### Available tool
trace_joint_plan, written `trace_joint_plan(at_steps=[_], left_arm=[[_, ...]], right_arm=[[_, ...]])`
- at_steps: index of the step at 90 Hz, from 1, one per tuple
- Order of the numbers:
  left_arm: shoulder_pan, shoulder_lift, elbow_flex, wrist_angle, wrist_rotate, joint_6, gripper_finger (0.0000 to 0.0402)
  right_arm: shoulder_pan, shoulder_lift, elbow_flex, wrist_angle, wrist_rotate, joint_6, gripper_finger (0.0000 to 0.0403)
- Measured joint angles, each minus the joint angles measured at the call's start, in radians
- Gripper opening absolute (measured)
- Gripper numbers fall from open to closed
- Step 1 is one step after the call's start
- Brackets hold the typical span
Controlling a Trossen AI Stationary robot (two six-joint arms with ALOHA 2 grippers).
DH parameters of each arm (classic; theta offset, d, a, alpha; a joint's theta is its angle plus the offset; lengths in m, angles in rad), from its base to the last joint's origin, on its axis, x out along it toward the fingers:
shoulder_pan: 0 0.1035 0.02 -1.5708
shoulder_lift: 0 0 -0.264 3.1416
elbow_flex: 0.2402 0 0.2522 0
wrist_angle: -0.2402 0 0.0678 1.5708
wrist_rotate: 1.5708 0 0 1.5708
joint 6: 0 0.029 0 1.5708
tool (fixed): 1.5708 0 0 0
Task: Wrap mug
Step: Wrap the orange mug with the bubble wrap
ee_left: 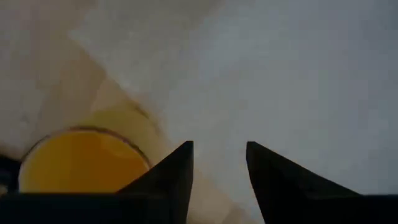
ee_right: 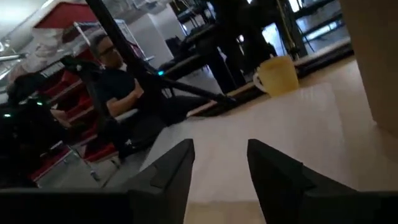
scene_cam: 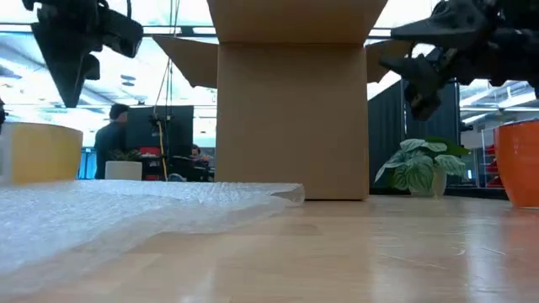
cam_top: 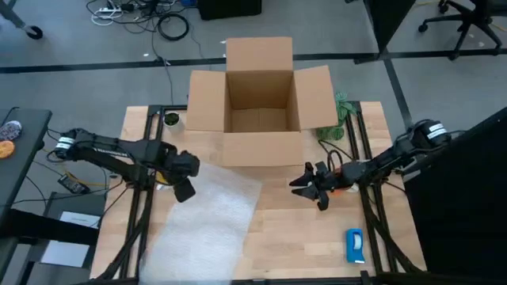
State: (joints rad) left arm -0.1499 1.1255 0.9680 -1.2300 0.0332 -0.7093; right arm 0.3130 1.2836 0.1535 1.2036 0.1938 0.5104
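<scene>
Overhead, left gripper (cam_top: 184,190) hangs part-open and empty above the bubble wrap's (cam_top: 207,226) left edge; right gripper (cam_top: 305,184), part-open, empty, hovers over bare table (cam_top: 301,229) beside the empty cardboard box (cam_top: 257,99).

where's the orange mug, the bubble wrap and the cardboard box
orange mug (scene_cam: 520,162), low view, its side wall at the picture's right edge
bubble wrap (cam_top: 207,218), high view, middle of the sheet
cardboard box (cam_top: 257,121), high view, its inside floor
</scene>
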Motion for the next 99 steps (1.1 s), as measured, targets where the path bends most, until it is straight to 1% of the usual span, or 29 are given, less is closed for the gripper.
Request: trace_joint_plan(at_steps=[13, 21, 31, 38, 46, 52, 59, 74, 99], left_arm=[[-0.027, 0.0, 0.0, -0.016, -0.004, -0.002, 0.0133], [-0.048, 0.0, 0.0, 0.013, -0.007, -0.002, 0.0133], [-0.09, 0.0, -0.011, 0.173, -0.042, 0.005, 0.0133], [-0.128, 0.004, -0.022, 0.315, -0.047, 0.022, 0.0133], [-0.178, 0.035, -0.023, 0.435, -0.099, -0.003, 0.0133], [-0.217, 0.081, -0.023, 0.495, -0.149, -0.018, 0.0132], [-0.25, 0.146, -0.023, 0.521, -0.187, -0.039, 0.0131], [-0.272, 0.314, -0.024, 0.531, -0.193, -0.057, 0.0131], [-0.28, 0.538, -0.024, 0.636, -0.188, -0.08, 0.0132]], right_arm=[[0.0, 0.026, 0.0, -0.002, 0.0, 0.024, 0.0135], [0.0, 0.037, 0.0, 0.001, 0.0, 0.033, 0.0135], [0.0, 0.05, 0.0, 0.002, 0.002, 0.036, 0.0135], [0.002, 0.058, 0.0, 0.0, 0.026, 0.037, 0.0135], [0.001, 0.068, 0.0, 0.0, 0.047, 0.051, 0.0135], [0.001, 0.076, 0.0, 0.001, 0.049, 0.062, 0.0135], [0.001, 0.089, 0.0, -0.001, 0.049, 0.064, 0.0135], [0.0, 0.112, 0.0, -0.001, 0.05, 0.098, 0.0135], [-0.001, 0.124, 0.0, 0.0, 0.053, 0.1, 0.0135]])
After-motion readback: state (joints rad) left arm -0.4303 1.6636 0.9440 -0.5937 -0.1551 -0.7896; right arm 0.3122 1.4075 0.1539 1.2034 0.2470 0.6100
